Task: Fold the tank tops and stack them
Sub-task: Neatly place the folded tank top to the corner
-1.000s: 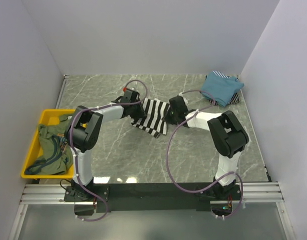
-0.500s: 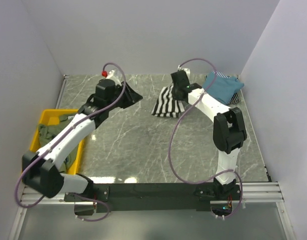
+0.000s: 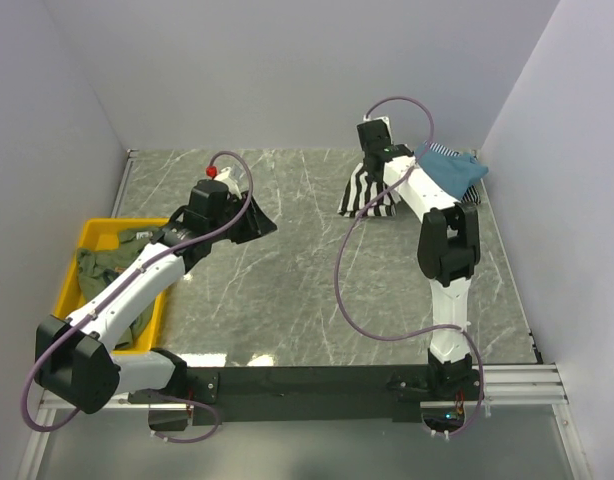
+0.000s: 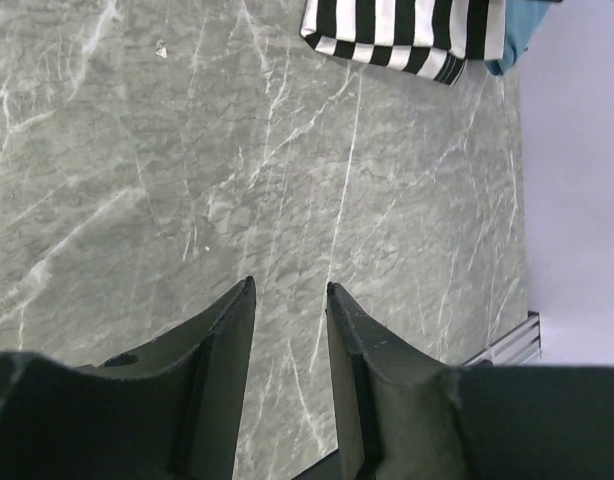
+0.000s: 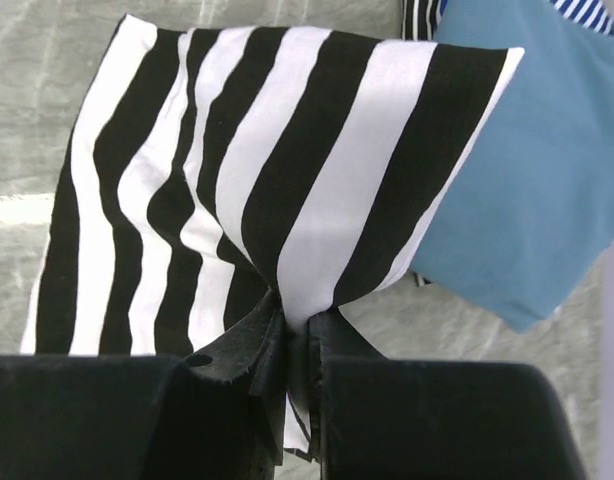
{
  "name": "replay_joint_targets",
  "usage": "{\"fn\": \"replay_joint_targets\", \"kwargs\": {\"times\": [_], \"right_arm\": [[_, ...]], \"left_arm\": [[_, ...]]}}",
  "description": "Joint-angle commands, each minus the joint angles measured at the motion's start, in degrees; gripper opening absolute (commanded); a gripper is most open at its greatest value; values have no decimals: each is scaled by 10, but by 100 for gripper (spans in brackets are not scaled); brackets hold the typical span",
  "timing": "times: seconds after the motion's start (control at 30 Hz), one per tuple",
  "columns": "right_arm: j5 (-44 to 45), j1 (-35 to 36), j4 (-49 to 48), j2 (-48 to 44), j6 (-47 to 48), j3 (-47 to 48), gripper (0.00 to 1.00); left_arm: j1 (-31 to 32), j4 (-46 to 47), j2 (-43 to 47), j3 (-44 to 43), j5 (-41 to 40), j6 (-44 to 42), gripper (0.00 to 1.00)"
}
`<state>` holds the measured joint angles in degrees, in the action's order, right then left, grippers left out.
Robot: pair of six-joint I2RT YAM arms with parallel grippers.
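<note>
**Striped top pinched by the right arm, just left of the teal stack**

The right gripper (image 5: 299, 325) has its jaws clamped on a bunched edge of the black-and-white striped tank top (image 5: 257, 150). The cloth fans out from the jaws toward the near side. Its right corner overlaps the folded teal-blue tank top (image 5: 527, 170) at the far right, so the stack lies rightward of the grip. The left gripper (image 4: 290, 300), jaws apart and empty, hovers well apart, nearer the yellow bin (image 3: 62, 300).

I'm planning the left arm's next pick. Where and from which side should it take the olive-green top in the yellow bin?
Probably best to pinch a raised fold of the olive-green top near its exposed far end, coming straight down from above. It lies crumpled inside the yellow bin, whose walls block a sideways approach. The left arm covers part of it.
</note>
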<state>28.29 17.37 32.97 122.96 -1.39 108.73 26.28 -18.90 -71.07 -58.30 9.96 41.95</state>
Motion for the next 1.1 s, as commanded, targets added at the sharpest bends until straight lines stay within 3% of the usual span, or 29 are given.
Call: {"fn": "replay_joint_targets", "kwargs": {"times": [0.0,0.27,0.6,0.9,1.07], "right_arm": [[26,-8,8,-10,59,39,0],[36,-13,22,7,119,128,0],[-27,-80,42,3,87,174,0],[-154,-210,-35,-60,-44,-8,0],[-156,-255,-65,-58,-102,-52,0]], "left_arm": [[-7,8,15,1,30,-31,41],[-26,28,0,11,80,-35,41],[-31,33,-11,25,103,-40,41],[-31,40,-19,32,116,-38,41],[-31,43,-21,33,120,-35,41]]}}
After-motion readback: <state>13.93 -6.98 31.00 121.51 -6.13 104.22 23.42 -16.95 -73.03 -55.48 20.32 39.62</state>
